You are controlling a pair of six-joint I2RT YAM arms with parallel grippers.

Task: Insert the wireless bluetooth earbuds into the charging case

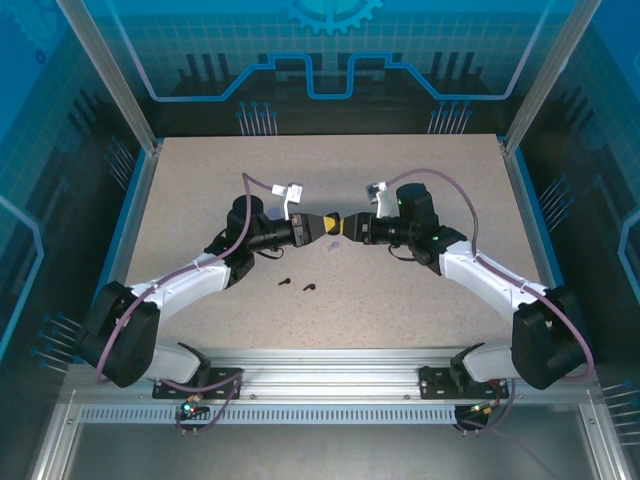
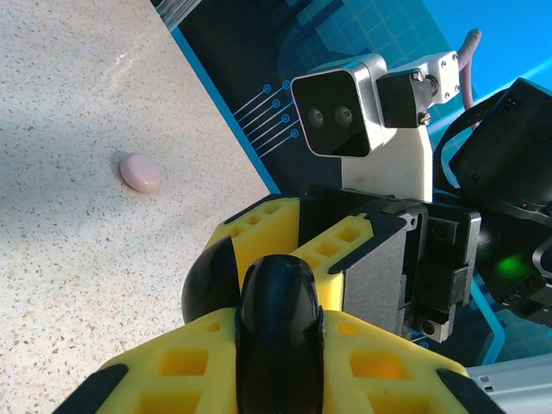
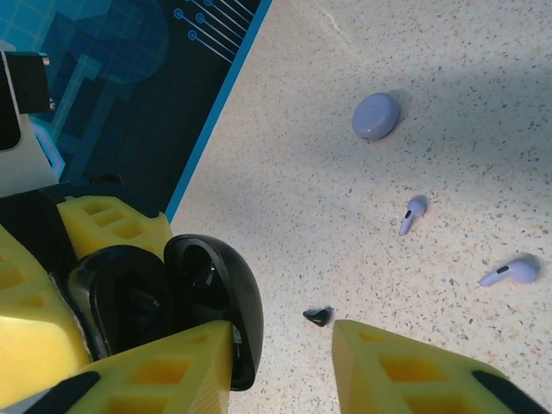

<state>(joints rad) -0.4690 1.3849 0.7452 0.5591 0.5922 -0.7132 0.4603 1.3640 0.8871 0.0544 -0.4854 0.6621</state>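
Observation:
My left gripper (image 1: 324,226) is shut on a black charging case (image 2: 279,302), held off the table between its yellow fingers. The case's lid (image 3: 226,285) stands open, with dark hollows inside. My right gripper (image 3: 283,331) faces it head-on, jaws open, its left finger (image 3: 164,366) against the lid's edge. The two grippers meet at mid-table (image 1: 336,226). A black earbud (image 3: 318,316) lies on the table below the right jaws. Two lilac earbuds (image 3: 413,213) (image 3: 511,272) lie further off. Two black earbuds (image 1: 284,282) (image 1: 309,288) rest in front of the left arm.
A closed lilac case (image 3: 377,116) sits on the speckled tabletop beyond the lilac earbuds. A closed pale pink case (image 2: 141,172) lies near the table's blue-edged border (image 2: 228,129). Metal frame posts (image 1: 110,75) stand at the back corners.

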